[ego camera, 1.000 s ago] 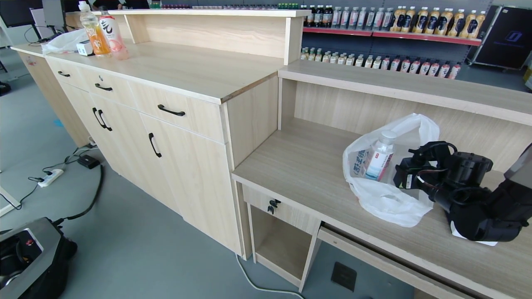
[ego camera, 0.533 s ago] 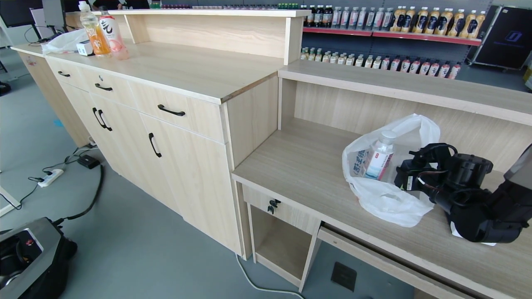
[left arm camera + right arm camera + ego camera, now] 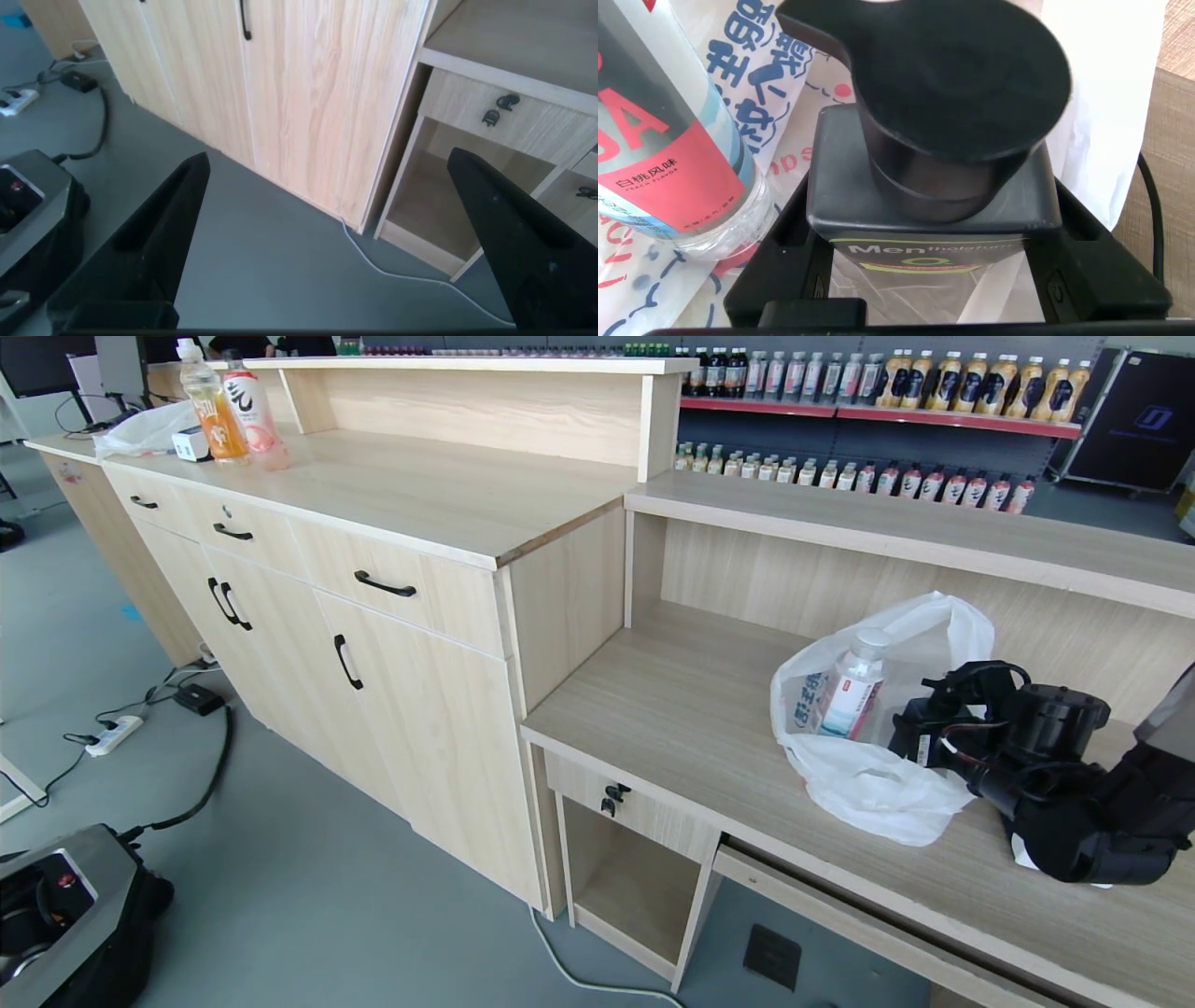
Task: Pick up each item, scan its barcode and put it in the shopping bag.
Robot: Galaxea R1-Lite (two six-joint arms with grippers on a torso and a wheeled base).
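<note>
The right gripper (image 3: 936,273) is held above the low counter (image 3: 691,700) at the right of the scene, at the mouth of the white shopping bag (image 3: 868,793). Its fingers (image 3: 785,266) are closed on a dark grey bottle (image 3: 934,201) with a black flip cap, which is held over the bag's printed plastic. Just to the left of this bottle, a clear drink bottle (image 3: 848,689) with a white cap and a pink and blue label rests tilted inside the bag. The left gripper (image 3: 327,163) hangs high over the grey floor (image 3: 280,252), near the wooden cabinet (image 3: 308,93), with its fingers spread wide and nothing between them. Two drink bottles (image 3: 229,406) stand on the higher counter at the far left. Store shelves (image 3: 878,378) stocked with bottles line the far wall.
</note>
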